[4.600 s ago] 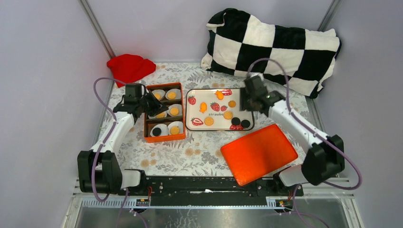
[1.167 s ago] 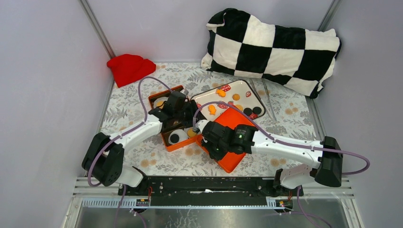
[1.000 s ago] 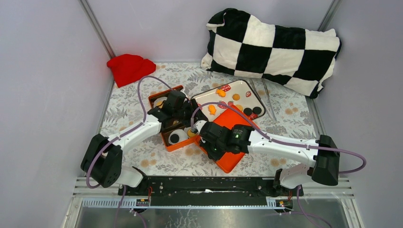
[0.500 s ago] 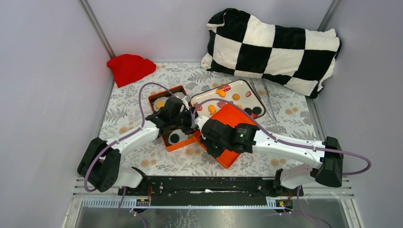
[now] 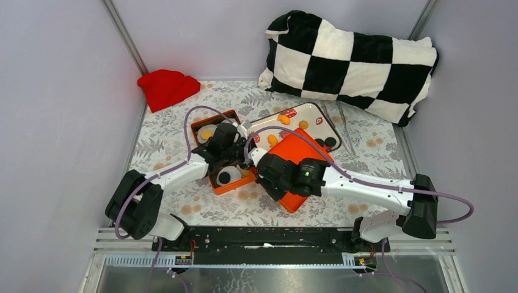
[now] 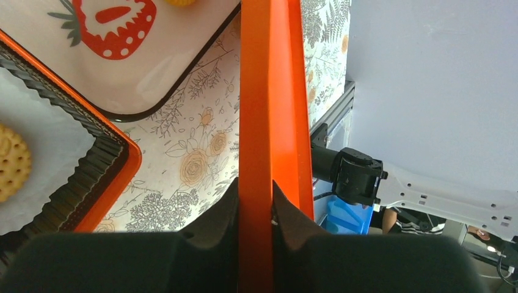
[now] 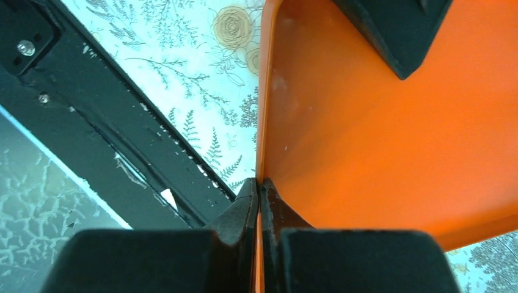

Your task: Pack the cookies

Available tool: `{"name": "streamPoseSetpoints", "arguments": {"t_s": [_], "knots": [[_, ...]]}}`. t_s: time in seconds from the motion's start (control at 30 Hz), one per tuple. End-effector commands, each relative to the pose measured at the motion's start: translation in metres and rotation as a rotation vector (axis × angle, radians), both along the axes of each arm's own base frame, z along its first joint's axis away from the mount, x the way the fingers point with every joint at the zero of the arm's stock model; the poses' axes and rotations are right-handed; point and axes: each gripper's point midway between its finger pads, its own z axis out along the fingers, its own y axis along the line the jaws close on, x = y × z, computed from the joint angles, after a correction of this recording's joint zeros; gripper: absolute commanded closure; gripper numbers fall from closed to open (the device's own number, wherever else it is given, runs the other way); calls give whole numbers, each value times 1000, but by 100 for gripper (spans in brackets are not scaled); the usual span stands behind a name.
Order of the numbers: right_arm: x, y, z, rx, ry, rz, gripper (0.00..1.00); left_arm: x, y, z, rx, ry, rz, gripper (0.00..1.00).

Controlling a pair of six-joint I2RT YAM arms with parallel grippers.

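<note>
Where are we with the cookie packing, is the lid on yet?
Done: the orange box has cookies in its paper liners. In hand: the left gripper and right gripper both clamp the orange lid, tilted beside the box, not on it. Left: leftover cookies lie on the strawberry tray, and the lid needs seating.

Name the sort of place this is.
Probably a robot test booth dressed as a home table: plain grey walls, left arm and right arm bolted to a metal rail, floral tablecloth, checkered pillow.
</note>
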Motion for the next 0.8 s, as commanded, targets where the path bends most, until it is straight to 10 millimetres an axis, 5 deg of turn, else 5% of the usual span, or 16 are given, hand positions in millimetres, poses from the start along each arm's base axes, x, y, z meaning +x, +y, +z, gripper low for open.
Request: {"name": "streamPoseSetpoints", "arguments": {"t_s": [0.0,0.13,0.3,0.47,0.77], "knots": [[39,11,43,40,-204,-83,96,-7,-8,4,-44,25,-44,100],[41,-3,63,-31,-298,-122,62,6,-6,1,26,58,-17,100],[29,-8,52,-174,-379,-101,46,31,-19,20,32,69,-9,100],[40,-24,27,-347,-493,-176,45,36,-22,30,62,81,-28,100],[68,-57,26,-574,-747,-348,47,24,-8,34,107,75,-34,100]]}}
